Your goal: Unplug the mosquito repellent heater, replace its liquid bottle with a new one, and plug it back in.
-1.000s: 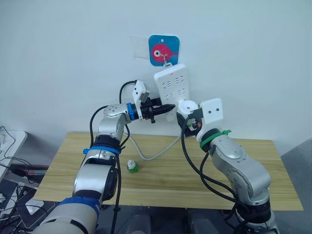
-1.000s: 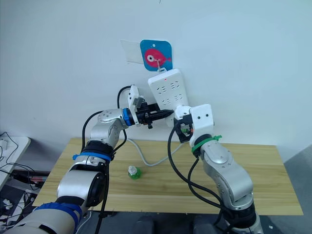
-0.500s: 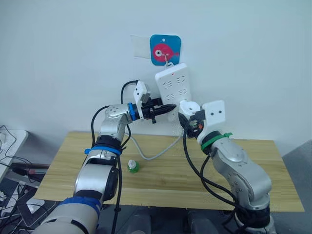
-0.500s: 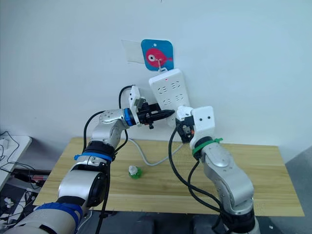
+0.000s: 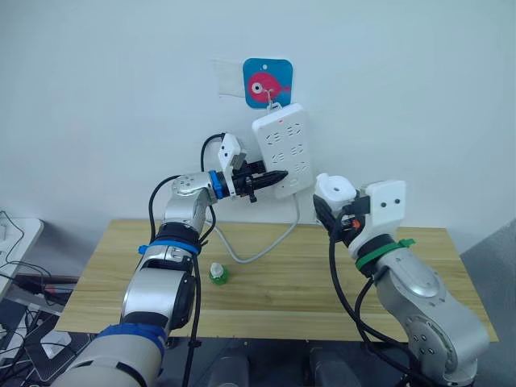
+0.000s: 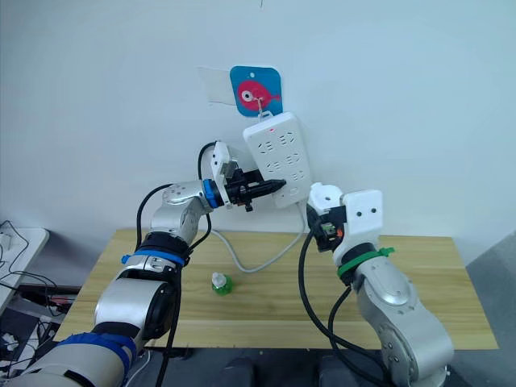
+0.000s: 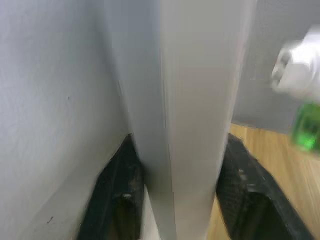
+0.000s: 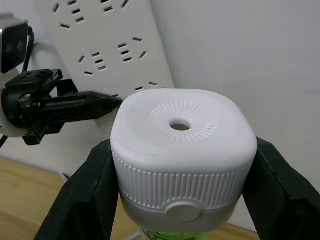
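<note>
Right gripper (image 8: 180, 165) clamped round mosquito repellent heater (image 8: 181, 150), left gripper (image 5: 274, 176) pinching power strip (image 5: 282, 149) edge; best to keep heater upright, pull clear before swapping bottle (image 5: 218, 275)

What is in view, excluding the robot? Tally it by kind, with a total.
Mosquito repellent heaters: 1
Green liquid bottles on the table: 1
Power strips: 1
Fish hooks on the wall: 1
Tables: 1
Total: 5

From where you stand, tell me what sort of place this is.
Probably a robot test setup in a lab or office: a wooden table against a bare white wall, a hanging power strip, loose cables on the floor.
</note>
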